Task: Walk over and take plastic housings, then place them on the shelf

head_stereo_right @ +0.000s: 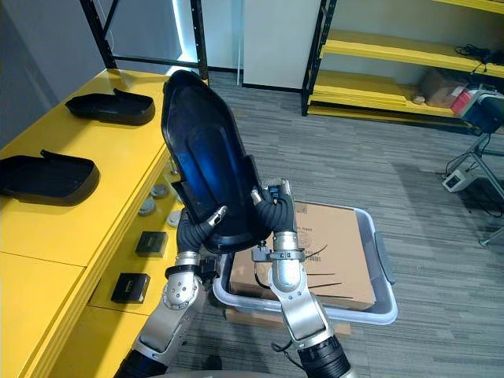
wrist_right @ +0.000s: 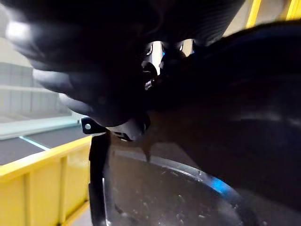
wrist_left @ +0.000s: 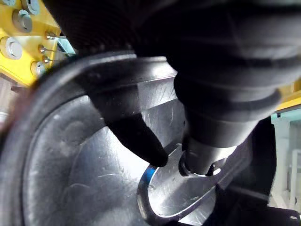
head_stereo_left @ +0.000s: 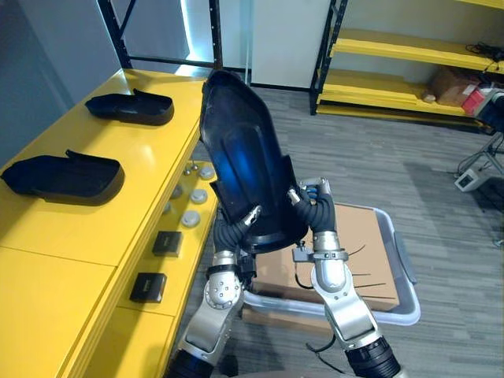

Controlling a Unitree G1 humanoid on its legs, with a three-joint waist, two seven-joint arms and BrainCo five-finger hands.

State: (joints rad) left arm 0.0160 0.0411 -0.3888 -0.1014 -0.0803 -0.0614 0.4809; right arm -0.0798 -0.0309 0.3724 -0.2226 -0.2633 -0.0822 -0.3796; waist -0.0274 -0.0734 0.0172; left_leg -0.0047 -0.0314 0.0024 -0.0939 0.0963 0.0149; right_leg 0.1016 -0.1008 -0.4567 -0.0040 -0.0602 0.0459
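Held part: a large glossy black plastic housing (head_stereo_left: 240,157) was held tilted above the floor, beside the edge of the yellow shelf top (head_stereo_left: 87,236).
Left hand (head_stereo_left: 235,230): fingers were curled over the housing's lower rim.
Right hand (head_stereo_left: 311,206): the opposite lower edge was gripped.
On shelf: a nearer black housing (head_stereo_left: 67,177) and a farther black housing (head_stereo_left: 131,107) were laid well apart.
Floor: a brown cardboard box (head_stereo_left: 358,252) was seen in a grey plastic tray (head_stereo_left: 405,307).

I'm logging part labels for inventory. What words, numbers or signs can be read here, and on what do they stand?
No text can be read in these views.
Cardboard box: small dark print on its top, too small to read.
Plastic housing, held upright: no marking seen.
Near housing and far housing on the yellow shelf: no marking seen.
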